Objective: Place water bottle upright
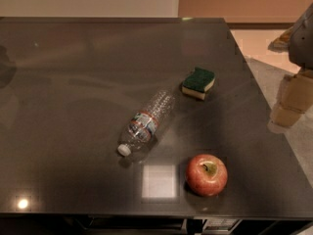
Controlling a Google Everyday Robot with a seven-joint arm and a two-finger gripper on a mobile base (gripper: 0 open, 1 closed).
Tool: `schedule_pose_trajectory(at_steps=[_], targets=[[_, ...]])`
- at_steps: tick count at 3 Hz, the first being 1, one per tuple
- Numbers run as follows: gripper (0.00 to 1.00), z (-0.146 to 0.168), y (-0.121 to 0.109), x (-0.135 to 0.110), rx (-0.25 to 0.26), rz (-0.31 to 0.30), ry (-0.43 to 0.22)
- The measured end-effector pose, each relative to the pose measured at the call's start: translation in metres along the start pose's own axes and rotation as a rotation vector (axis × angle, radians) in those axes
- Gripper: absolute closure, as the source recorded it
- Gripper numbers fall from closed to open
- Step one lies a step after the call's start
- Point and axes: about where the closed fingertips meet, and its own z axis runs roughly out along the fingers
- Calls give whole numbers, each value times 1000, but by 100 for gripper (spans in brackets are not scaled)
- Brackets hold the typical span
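Observation:
The water bottle (146, 123) is a small clear ribbed plastic bottle with a red, white and blue label band. It lies on its side near the middle of the dark table (73, 82), with its white cap pointing to the front left. My gripper (290, 102) shows as a beige shape under a grey arm part at the right edge of the view. It is beyond the table's right edge, far to the right of the bottle, and holds nothing that I can see.
A red apple (206, 175) stands near the front edge, to the right of the bottle's cap end. A green and yellow sponge (198, 82) lies behind and to the right of the bottle. The table's right edge runs close to the gripper.

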Motion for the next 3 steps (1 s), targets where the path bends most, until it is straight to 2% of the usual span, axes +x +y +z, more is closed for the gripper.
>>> schedule_pose_trajectory(at_steps=[1, 2, 3], targets=[[0, 0, 0, 0, 0, 0, 0], [0, 0, -2, -6, -4, -34, -13], [0, 9, -7, -23, -21, -115, -34]])
